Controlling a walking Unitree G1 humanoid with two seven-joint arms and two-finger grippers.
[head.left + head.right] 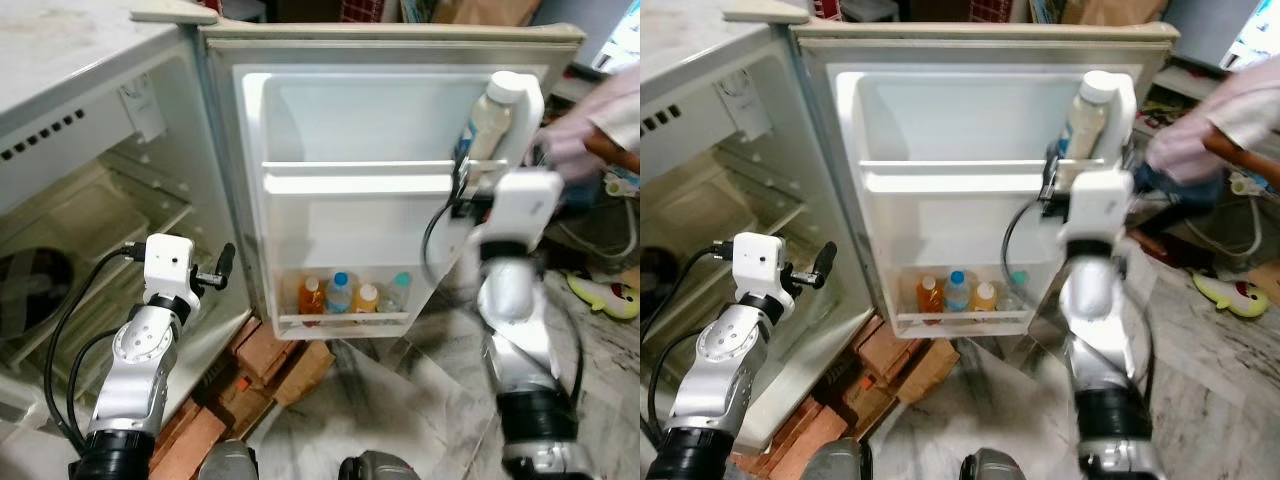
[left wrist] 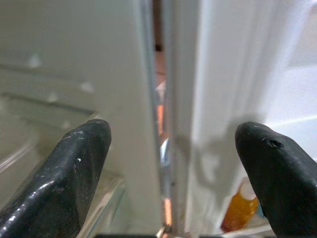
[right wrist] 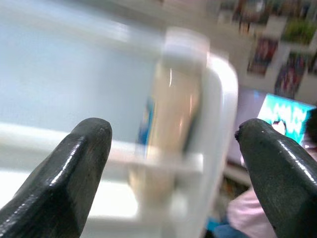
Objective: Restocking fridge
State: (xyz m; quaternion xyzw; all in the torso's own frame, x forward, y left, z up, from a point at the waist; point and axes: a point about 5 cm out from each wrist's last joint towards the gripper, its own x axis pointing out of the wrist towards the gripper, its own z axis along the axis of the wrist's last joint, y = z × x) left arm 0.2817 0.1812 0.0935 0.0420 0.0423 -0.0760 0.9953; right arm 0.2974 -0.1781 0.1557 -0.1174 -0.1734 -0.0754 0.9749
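Standing in top door shelf (image 1: 360,180), white bottle (image 1: 487,120); right tool (image 3: 173,144) open just before it, left tool (image 2: 168,163) open too.

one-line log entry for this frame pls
right gripper: open, at tall cream white-capped bottle in upper white fridge-door shelf | left gripper: open, idle

Fridge door (image 1: 350,200) stands open ahead of me. Tall bottle (image 1: 485,125) sits in door's upper shelf (image 1: 360,180), at its right end. Four small bottles (image 1: 352,296) stand in a row in door's bottom shelf (image 1: 345,320). Fridge compartment (image 1: 90,230) lies left of door. Bricks (image 1: 265,365) lie on the floor below door. A person (image 1: 600,130) is right of door, behind it.
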